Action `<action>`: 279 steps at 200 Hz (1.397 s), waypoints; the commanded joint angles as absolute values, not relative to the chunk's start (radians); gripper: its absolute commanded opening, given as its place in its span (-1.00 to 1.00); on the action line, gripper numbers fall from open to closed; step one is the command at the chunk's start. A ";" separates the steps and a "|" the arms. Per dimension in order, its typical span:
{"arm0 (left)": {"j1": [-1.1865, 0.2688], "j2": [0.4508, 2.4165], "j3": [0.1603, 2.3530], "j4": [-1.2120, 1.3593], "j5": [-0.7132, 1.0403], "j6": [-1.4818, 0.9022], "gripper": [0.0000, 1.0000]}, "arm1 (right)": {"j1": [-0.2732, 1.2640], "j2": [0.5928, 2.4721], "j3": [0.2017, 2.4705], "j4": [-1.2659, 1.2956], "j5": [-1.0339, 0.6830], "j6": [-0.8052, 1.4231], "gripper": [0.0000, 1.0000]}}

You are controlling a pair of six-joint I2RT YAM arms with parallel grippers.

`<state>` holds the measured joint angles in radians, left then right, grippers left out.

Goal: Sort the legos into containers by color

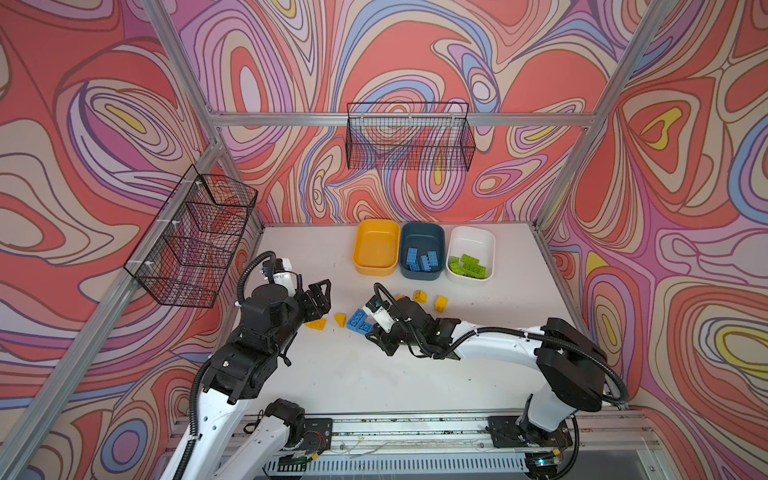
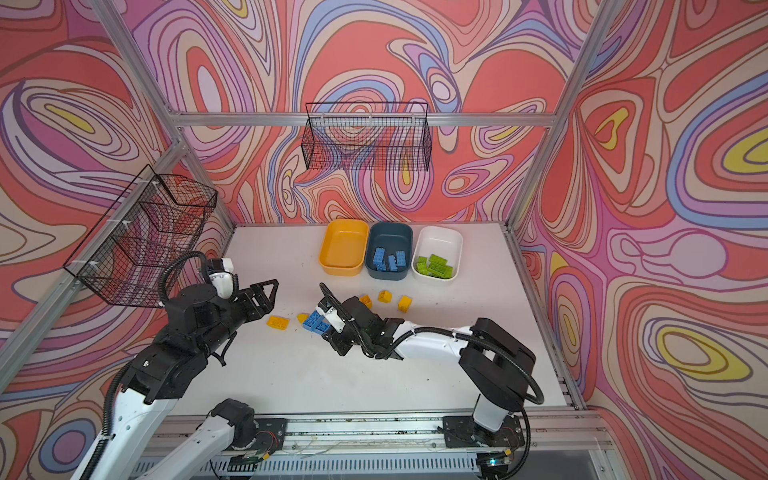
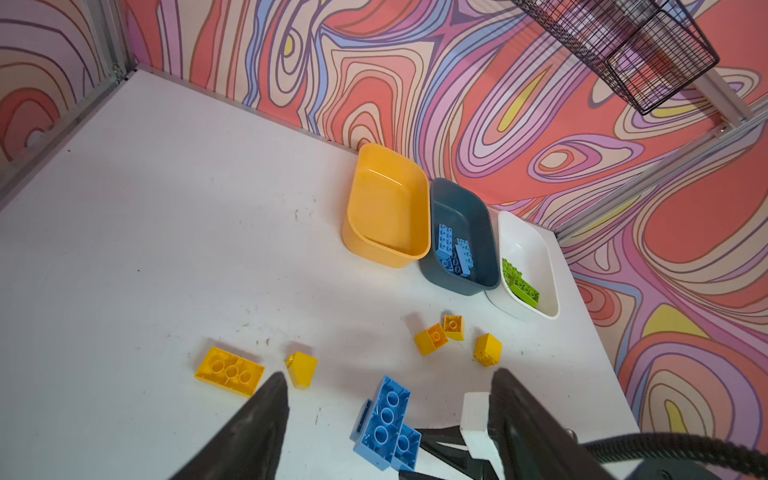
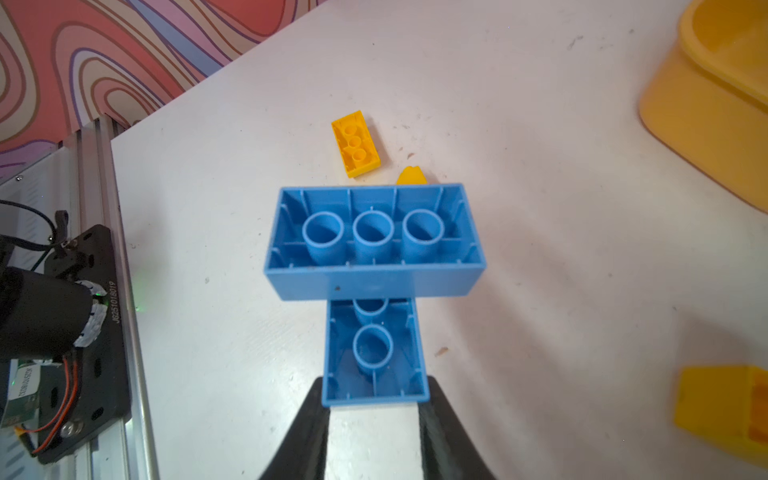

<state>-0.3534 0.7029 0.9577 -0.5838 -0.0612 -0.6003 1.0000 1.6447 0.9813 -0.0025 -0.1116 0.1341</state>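
My right gripper (image 4: 376, 395) is shut on one end of two joined blue legos (image 1: 358, 322) (image 4: 374, 241), undersides up, low over the table's middle. My left gripper (image 1: 320, 301) (image 3: 388, 376) hangs open and empty just left of them. Loose yellow legos lie around: a flat one (image 1: 316, 324) (image 3: 229, 371), a sloped one (image 1: 340, 319), and three short ones (image 1: 441, 303) (image 3: 431, 338) farther back. At the back stand the containers: the yellow tub (image 1: 374, 249) is empty, the teal tub (image 1: 422, 227) holds blue legos (image 1: 419, 259), the white tub (image 1: 473, 237) holds green legos (image 1: 467, 266).
Black wire baskets hang on the left wall (image 1: 195, 241) and the back wall (image 1: 409, 137). Aluminium frame posts stand at the table's back corners. A metal rail (image 1: 415, 428) with both arm bases runs along the front edge.
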 commanded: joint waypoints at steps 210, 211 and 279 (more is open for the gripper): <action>-0.356 0.792 0.704 -0.362 0.056 -0.704 0.50 | 0.690 1.646 1.133 -0.603 -0.418 0.191 -0.38; -0.357 0.792 0.704 -0.362 0.055 -0.703 0.50 | 0.690 1.644 1.135 -0.603 -0.417 0.191 -0.38; -0.394 0.834 0.659 -0.344 0.059 -0.693 0.51 | 0.542 1.646 1.338 -0.575 -0.378 0.250 -0.38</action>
<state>-0.3645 0.8070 0.6704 -0.3614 0.0563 -0.6930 0.5987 1.6493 1.2442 -0.5945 -0.4053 0.2260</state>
